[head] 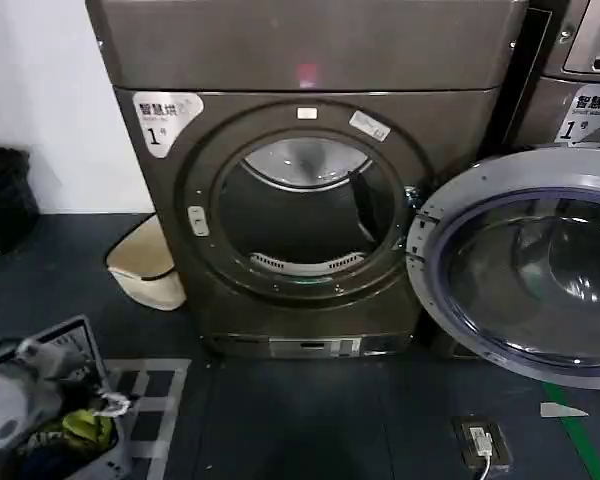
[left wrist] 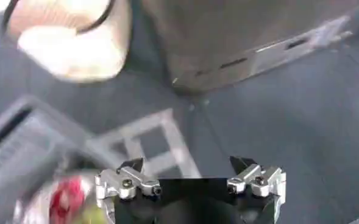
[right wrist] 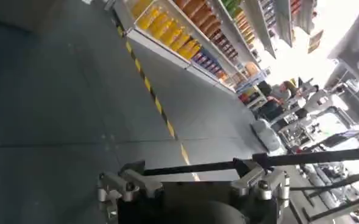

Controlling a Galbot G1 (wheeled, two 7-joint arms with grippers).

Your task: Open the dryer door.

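Dark grey floor [head: 310, 420] runs across the whole room, marked nearest us with pale painted squares [head: 155, 395] and a small floor socket plate [head: 482, 441] off to the right. Down at the near left, the left tool [left wrist: 190, 165] hangs low above that floor, its two fingers spread wide apart with nothing between them; beside it sits a grey basket [head: 75, 345] with colourful laundry inside. The right tool [right wrist: 191, 170] hangs above bare floor too, fingers apart and holding nothing, with a yellow-and-black floor stripe [right wrist: 158, 106] and stocked shop shelves [right wrist: 185, 36] well beyond it.

Farther back stands the dryer [head: 310, 60], bronze-grey, its round drum opening uncovered and dark inside, a white "1" sticker [head: 163, 118] at its upper left and a pink light [head: 307, 74] above the opening. A cream-coloured bin [head: 150, 270] rests on the floor against its left side. The dryer door [head: 525, 265] is swung fully out to the right on its hinge, pale grey inner ring facing the room around dark glass. Behind the door stands a second grey machine [head: 580, 90].
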